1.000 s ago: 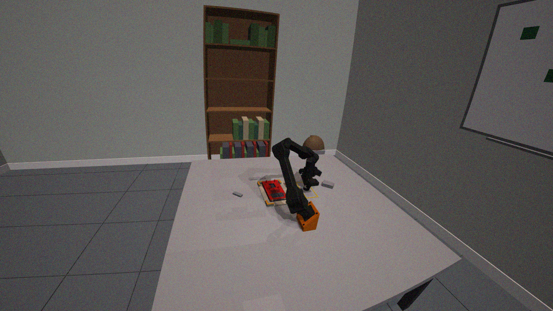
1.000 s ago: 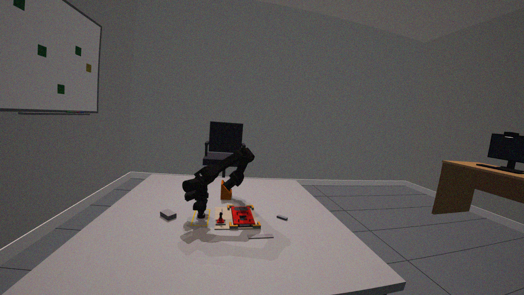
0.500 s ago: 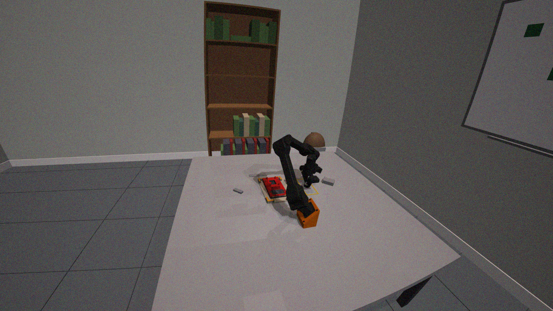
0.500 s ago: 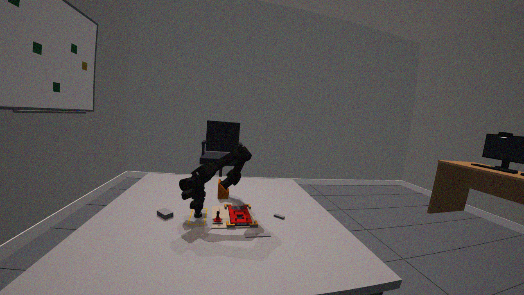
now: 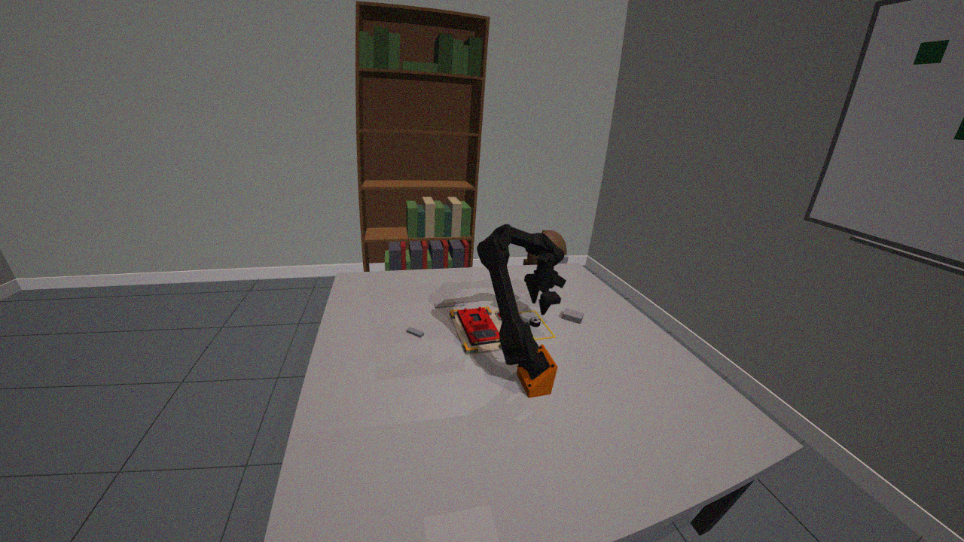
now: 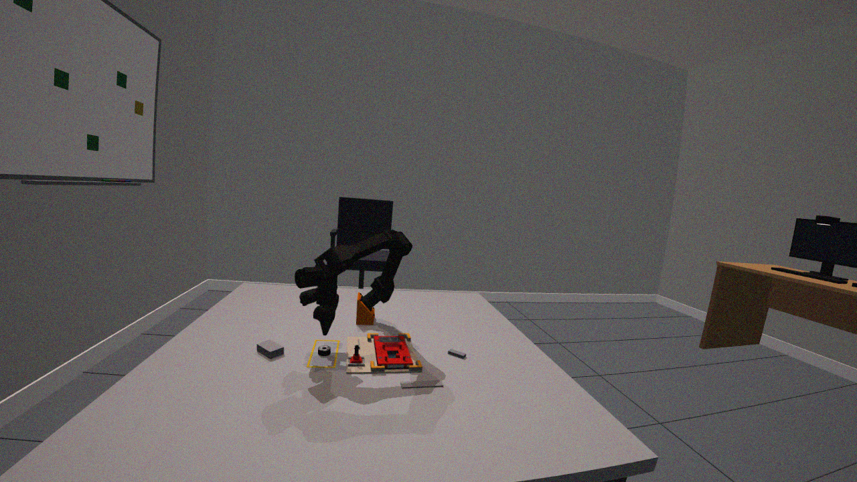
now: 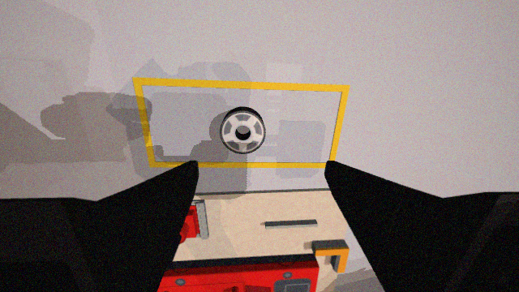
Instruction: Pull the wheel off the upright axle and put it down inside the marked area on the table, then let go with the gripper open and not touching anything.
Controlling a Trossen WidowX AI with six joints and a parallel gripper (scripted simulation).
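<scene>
The wheel [image 5: 534, 321] [image 6: 324, 350] [image 7: 242, 130], black tyre with a grey hub, lies flat on the table inside the yellow marked rectangle [image 5: 551, 335] [image 6: 310, 353] [image 7: 243, 85]. My gripper [image 5: 542, 306] [image 6: 325, 329] [image 7: 263, 167] is open and hangs above the wheel, its fingers apart from it and holding nothing. The upright axle [image 6: 355, 350] stands bare on the beige baseplate [image 6: 359, 367] [image 7: 243, 211] beside the rectangle.
A red board [image 5: 477, 323] [image 6: 392, 350] [image 7: 243, 276] sits on the baseplate. A grey block [image 5: 571, 315] [image 6: 270, 349] lies beyond the rectangle. A small grey piece [image 5: 414, 331] [image 6: 456, 353] and a flat strip [image 6: 422, 384] lie nearby. The arm's orange base [image 5: 537, 380] [image 6: 363, 314] stands close.
</scene>
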